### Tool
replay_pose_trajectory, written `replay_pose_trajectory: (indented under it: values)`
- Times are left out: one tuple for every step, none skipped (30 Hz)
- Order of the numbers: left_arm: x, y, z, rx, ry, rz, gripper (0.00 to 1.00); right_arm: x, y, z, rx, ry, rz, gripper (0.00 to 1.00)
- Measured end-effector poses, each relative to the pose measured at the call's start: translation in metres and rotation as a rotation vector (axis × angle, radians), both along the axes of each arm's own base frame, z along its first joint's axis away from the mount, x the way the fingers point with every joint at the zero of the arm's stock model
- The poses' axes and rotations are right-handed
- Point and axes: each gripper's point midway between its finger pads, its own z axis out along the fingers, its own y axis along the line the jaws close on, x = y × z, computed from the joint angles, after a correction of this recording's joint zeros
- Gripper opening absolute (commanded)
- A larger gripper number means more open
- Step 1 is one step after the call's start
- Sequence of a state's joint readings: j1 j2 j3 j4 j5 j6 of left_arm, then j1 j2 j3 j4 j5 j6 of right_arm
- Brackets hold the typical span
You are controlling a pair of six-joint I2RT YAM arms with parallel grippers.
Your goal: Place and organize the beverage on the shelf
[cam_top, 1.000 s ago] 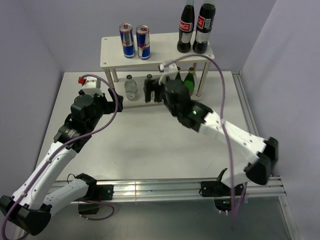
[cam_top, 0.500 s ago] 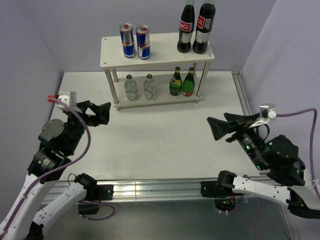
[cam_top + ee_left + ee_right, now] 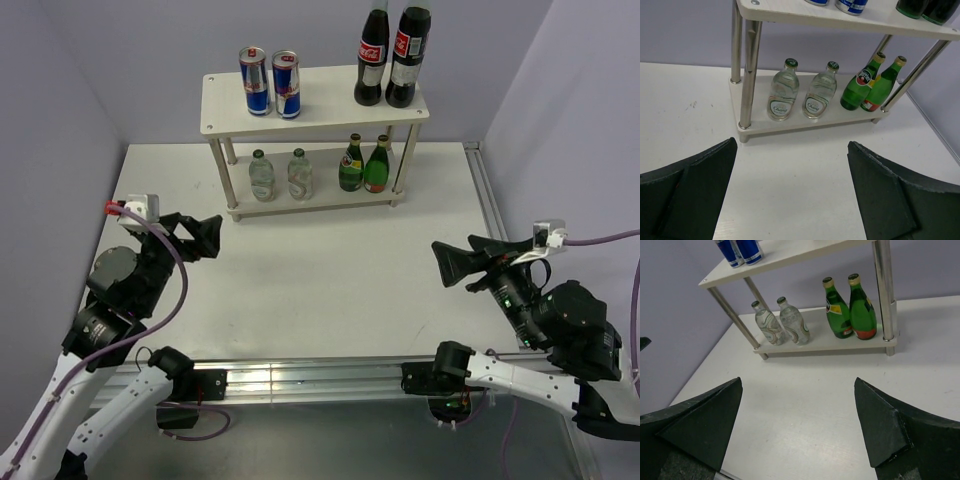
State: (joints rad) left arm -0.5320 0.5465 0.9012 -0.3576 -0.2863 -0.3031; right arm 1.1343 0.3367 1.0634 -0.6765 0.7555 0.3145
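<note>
Just pulled my right fingers (image 3: pixel 456 262) back off the pale two-tier wooden shelf (image 3: pixel 320 105).
Left fingers (image 3: pixel 206 234) back too, both pairs spread and empty; looks finished.

Lilac walls (image 3: pixel 60 80), white table (image 3: pixel 330 290) w/ alu rail (image 3: pixel 320 376)

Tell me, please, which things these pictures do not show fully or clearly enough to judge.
- Cans: in both wrist views the top edge cuts them off; only their lower parts show.
- Cola bottles: in the top view the upper edge cuts off their caps.
- Clear bottles: in the top view their labels are too small to read.
- Left fingers: in the left wrist view the bottom edge cuts them off.
</note>
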Motion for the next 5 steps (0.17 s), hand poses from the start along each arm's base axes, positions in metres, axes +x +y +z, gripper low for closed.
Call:
replay_pose_trajectory:
  values:
    - [0.0000,0.0008,0.0005,-0.001,-0.002,0.004,0.99,-0.0003,-0.0021,0.0000,0.004,-0.003,-0.004,1.00]
    - [0.0002,0.0015,0.0006,-0.001,-0.002,0.008,0.99,-0.0004,-0.0037,-0.0003,0.006,-0.004,-0.008,1.00]
    - [0.0004,0.0020,0.0004,-0.001,-0.002,0.011,0.99,-0.0003,-0.0044,-0.0004,0.005,-0.005,-0.011,1.00]
    - [0.0006,0.0025,0.0005,-0.001,-0.002,0.014,0.99,-0.0002,-0.0045,-0.0002,0.002,-0.007,-0.011,1.00]
    - [0.0008,0.0032,0.0004,0.000,-0.002,0.018,0.99,0.0000,-0.0044,-0.0005,-0.004,-0.008,-0.011,1.00]
